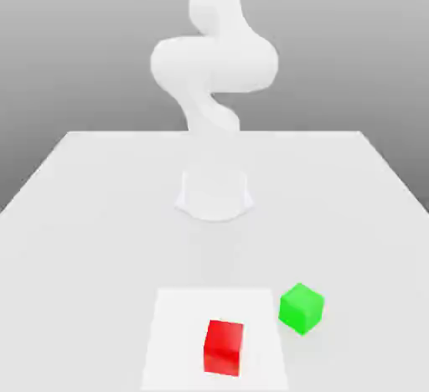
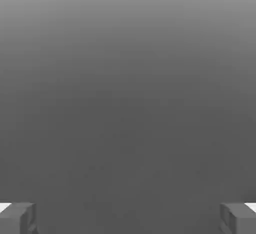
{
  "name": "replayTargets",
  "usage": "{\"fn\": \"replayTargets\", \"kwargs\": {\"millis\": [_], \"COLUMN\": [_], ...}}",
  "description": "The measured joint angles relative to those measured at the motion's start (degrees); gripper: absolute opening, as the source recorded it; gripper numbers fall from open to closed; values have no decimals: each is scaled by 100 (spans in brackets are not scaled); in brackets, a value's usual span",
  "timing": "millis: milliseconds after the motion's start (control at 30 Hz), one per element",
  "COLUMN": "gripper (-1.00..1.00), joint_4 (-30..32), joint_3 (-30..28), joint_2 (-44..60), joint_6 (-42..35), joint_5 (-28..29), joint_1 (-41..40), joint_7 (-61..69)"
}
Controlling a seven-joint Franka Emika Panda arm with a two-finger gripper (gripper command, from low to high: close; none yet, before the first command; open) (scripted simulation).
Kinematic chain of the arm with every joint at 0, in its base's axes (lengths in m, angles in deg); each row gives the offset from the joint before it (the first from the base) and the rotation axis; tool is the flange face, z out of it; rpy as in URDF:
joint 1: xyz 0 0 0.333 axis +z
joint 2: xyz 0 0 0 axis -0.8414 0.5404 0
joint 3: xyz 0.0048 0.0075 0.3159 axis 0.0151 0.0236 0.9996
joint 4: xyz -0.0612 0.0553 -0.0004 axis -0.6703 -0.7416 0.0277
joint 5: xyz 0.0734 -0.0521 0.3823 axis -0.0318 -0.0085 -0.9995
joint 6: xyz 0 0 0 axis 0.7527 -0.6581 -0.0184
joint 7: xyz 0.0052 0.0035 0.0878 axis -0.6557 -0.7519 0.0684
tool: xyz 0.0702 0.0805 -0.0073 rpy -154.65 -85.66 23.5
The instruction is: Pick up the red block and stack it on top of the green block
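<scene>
The red block (image 1: 224,347) sits on the table near the front edge, on a paler square patch (image 1: 172,332). The green block (image 1: 301,307) rests just beyond that patch's edge, toward the exterior view's right and slightly farther back, a small gap away from the red one. In the hand view my gripper (image 2: 128,220) is open, its two grey fingertips (image 2: 17,219) standing far apart with nothing between them, facing plain grey background. Neither block is touched.
The white arm (image 1: 214,64) rises from its round base (image 1: 214,193) at the middle of the white table (image 1: 84,214) and bends upward past the exterior view's top edge. Both blocks lie well in front of the base.
</scene>
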Motion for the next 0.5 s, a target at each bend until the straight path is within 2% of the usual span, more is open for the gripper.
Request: {"fn": "replayTargets", "kwargs": {"millis": [500], "gripper": [0], "joint_4": [869], "joint_3": [296], "joint_2": [3154], "joint_6": [1372], "joint_5": [223], "joint_1": [-233], "joint_7": [-782]}}
